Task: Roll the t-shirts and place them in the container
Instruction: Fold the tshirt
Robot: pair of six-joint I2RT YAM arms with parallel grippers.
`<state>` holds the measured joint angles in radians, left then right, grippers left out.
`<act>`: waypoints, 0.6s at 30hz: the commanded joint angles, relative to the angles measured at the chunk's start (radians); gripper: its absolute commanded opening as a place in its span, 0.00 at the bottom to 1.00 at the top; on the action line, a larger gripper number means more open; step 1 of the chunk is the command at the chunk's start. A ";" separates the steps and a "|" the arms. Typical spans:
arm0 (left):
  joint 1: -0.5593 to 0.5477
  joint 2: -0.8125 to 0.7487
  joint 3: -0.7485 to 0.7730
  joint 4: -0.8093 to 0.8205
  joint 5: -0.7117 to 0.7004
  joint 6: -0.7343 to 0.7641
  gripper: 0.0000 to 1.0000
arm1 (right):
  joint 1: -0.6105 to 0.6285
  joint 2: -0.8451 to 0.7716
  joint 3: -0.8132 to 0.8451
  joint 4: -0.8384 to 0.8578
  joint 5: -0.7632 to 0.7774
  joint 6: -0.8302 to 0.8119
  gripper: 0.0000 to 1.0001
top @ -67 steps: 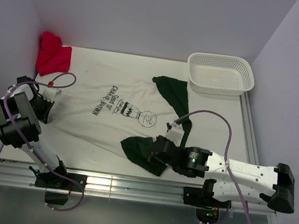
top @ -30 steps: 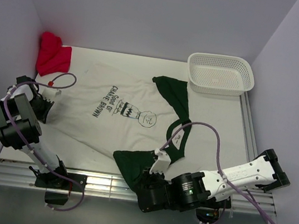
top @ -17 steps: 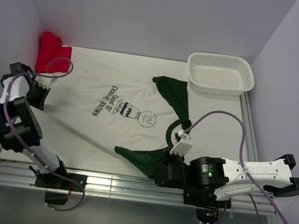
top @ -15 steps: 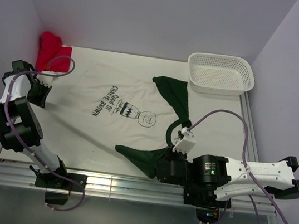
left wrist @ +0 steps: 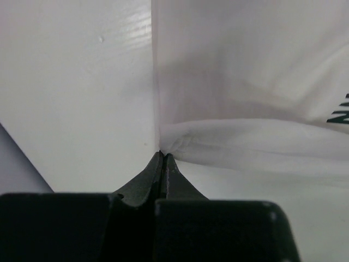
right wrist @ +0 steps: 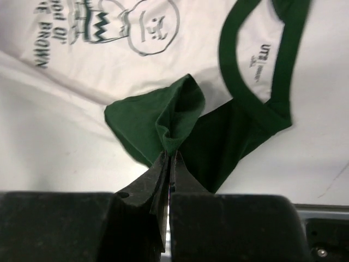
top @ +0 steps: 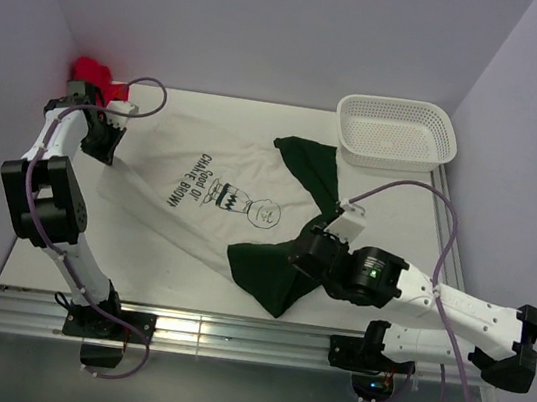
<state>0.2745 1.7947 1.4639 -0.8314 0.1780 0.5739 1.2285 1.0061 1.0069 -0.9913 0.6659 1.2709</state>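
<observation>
The right gripper point(right wrist: 169, 156) is clamped tight on a puckered fold of the soft dark green sleeve of the white printed t-shirt point(top: 159, 156) spread mid-table. The left gripper point(left wrist: 163, 157), jaws closed, nips that white shirt's far-left edge. I'd say slowly lay it flat before any rolling.

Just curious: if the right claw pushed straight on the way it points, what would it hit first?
The dark green sleeve, since the right gripper is shut on a fold of it. Beyond that, probably the rest of the white t-shirt.
</observation>
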 commanded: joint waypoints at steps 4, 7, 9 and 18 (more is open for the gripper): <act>-0.049 0.064 0.087 0.037 -0.057 -0.094 0.00 | -0.129 0.057 -0.011 0.071 0.038 -0.128 0.00; -0.054 0.083 0.101 0.040 -0.063 -0.103 0.00 | -0.187 0.052 -0.025 0.129 0.032 -0.183 0.00; -0.057 0.091 0.105 0.046 -0.071 -0.109 0.00 | -0.228 0.055 -0.025 0.160 0.028 -0.208 0.00; -0.086 0.160 0.170 0.054 -0.110 -0.134 0.00 | -0.349 0.130 -0.005 0.232 -0.002 -0.307 0.00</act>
<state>0.2024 1.9347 1.5829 -0.8051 0.0975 0.4667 0.9112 1.1229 0.9871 -0.8150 0.6575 1.0153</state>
